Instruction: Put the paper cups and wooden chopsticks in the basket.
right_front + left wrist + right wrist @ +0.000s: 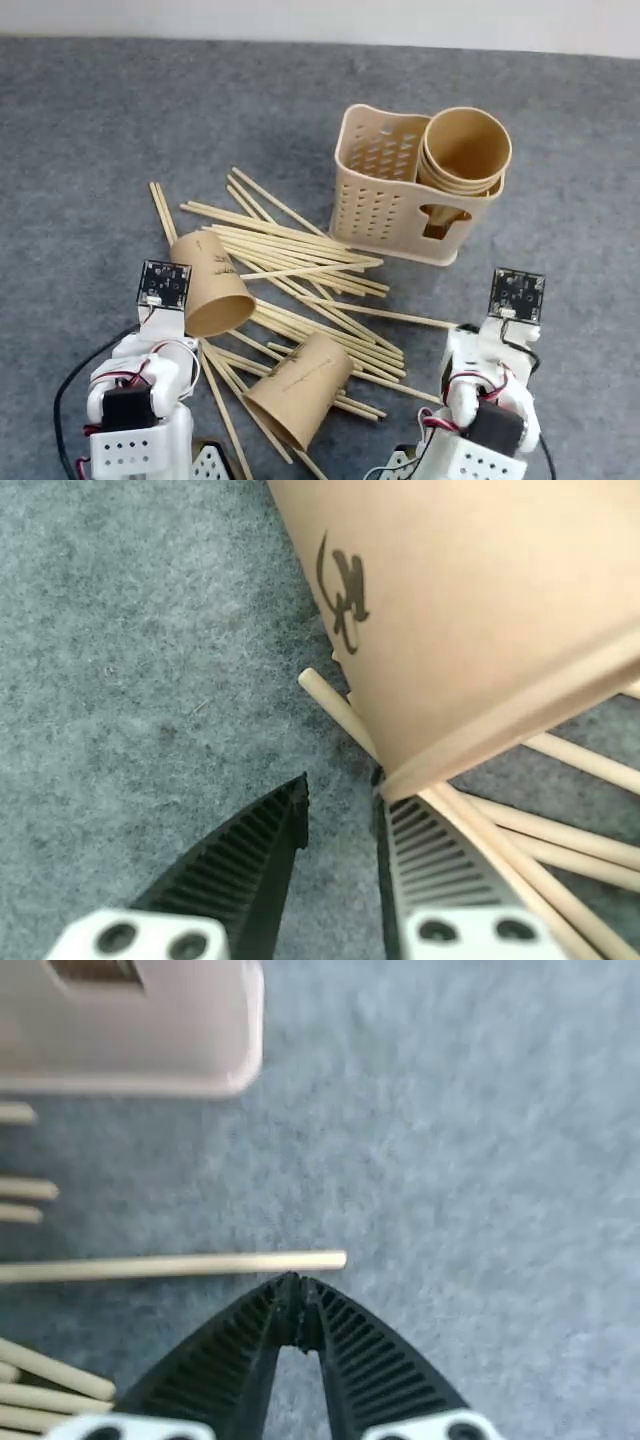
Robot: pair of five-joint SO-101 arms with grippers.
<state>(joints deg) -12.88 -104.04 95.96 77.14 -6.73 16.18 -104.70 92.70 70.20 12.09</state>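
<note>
Part of the job is done: a stack of paper cups point(465, 150) already stands in one compartment of the basket point(385, 195). Two more cups lie on their sides on the grey surface point(90, 140) among a scatter of chopsticks point(300, 262). The step in hand looks to be picking up the loose cup point(208, 285) that lies just ahead of the left arm. The left gripper point(340, 798) sits low beside that cup point(470, 610), its fingers point(270, 850) slightly spread with nothing between them. One finger seems to touch the cup's rim, though the angle makes contact hard to confirm. The next move calls for a wider spread, so that one finger goes inside the rim and one outside. Then comes a lift across to the basket without dragging the chopsticks under the cup.

The right gripper point(295, 1292) has its fingers pressed together and empty, its tip just short of a single chopstick point(200, 1265), with the basket's corner point(150, 1040) beyond. The high view gives the whole layout and the second cup point(300, 390); the wrist views give the finger states and the close gaps
</note>
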